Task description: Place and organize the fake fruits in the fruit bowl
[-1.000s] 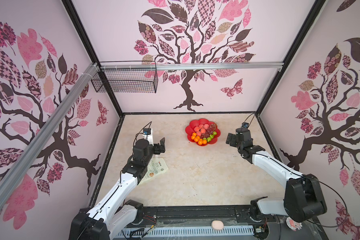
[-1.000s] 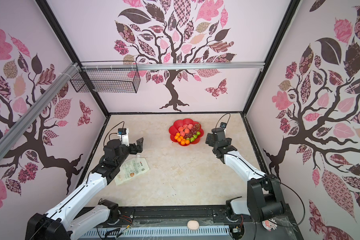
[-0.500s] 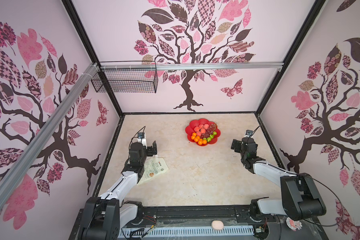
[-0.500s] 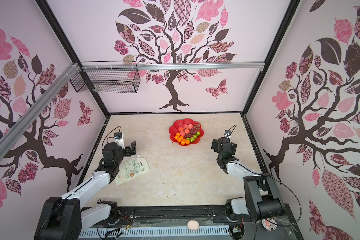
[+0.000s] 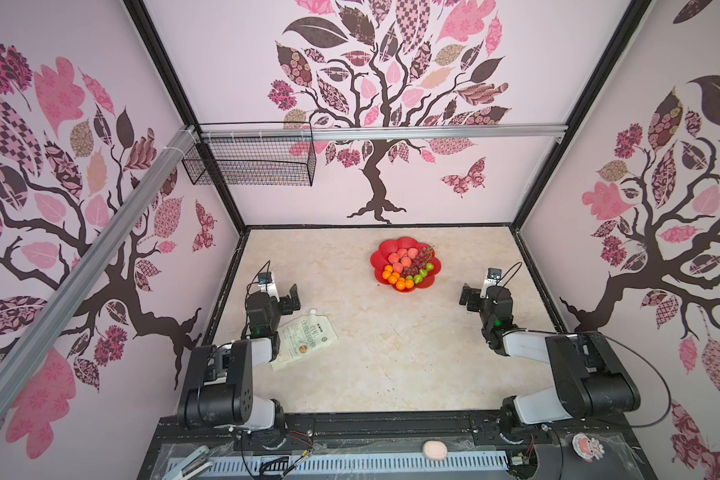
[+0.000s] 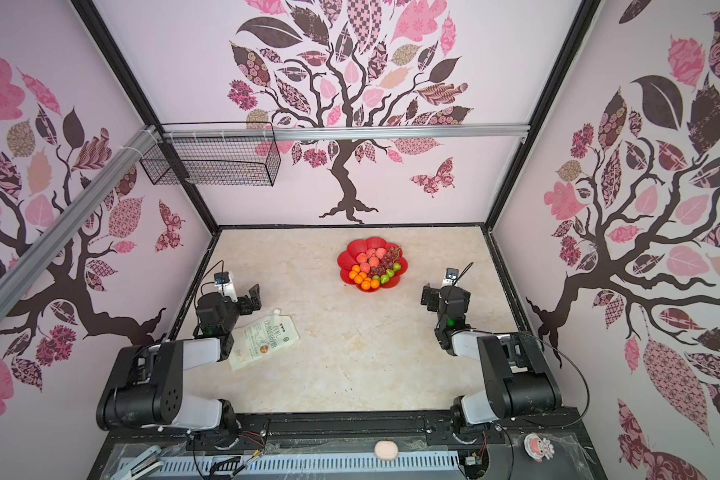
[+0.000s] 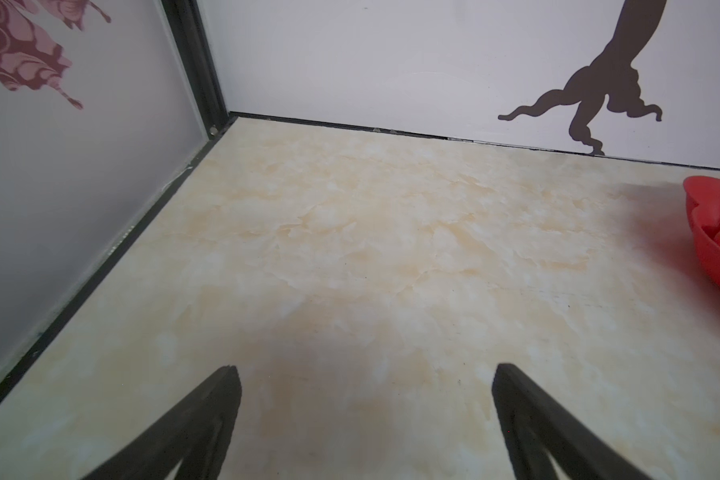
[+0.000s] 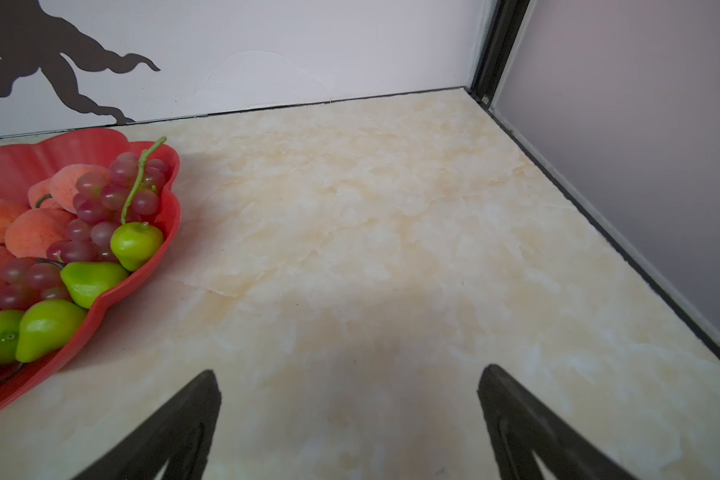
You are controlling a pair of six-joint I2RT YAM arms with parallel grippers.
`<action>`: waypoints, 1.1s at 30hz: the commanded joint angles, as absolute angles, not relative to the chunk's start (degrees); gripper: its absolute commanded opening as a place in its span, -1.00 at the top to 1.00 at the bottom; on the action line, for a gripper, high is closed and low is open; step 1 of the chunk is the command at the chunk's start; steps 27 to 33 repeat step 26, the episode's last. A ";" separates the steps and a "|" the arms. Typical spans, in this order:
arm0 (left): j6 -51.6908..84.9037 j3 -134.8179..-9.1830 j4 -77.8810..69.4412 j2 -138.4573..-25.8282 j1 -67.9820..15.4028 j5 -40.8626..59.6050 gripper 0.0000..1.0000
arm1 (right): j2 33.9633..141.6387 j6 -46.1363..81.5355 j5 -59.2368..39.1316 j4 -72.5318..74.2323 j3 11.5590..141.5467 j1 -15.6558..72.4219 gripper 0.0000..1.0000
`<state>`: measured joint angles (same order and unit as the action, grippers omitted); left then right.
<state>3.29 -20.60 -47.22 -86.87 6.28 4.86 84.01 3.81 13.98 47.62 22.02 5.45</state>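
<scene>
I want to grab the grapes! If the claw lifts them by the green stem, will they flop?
Probably they'd dangle: many small grapes hang off one thin stem. They likely won't roll, being lumpy and resting against peaches and pears in the bowl. Their glossy skins look slippery.

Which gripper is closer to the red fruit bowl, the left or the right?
Right. The right gripper, open, sits a short way off the fruit bowl on its right. The left gripper, also open, is farther off on the bowl's left, by the white pouch.
</scene>
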 commanded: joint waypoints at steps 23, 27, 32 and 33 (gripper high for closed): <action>2.11 -23.46 -47.27 -89.63 2.21 -2.33 -0.97 | 88.81 4.18 10.68 65.92 16.07 2.34 -0.99; 1.83 -22.69 -48.16 -89.12 1.96 -2.65 -0.97 | 88.77 4.13 10.63 65.92 16.01 2.34 -1.00; 1.83 -22.69 -48.16 -89.12 1.96 -2.65 -0.97 | 88.77 4.13 10.63 65.92 16.01 2.34 -1.00; 1.83 -22.69 -48.16 -89.12 1.96 -2.65 -0.97 | 88.77 4.13 10.63 65.92 16.01 2.34 -1.00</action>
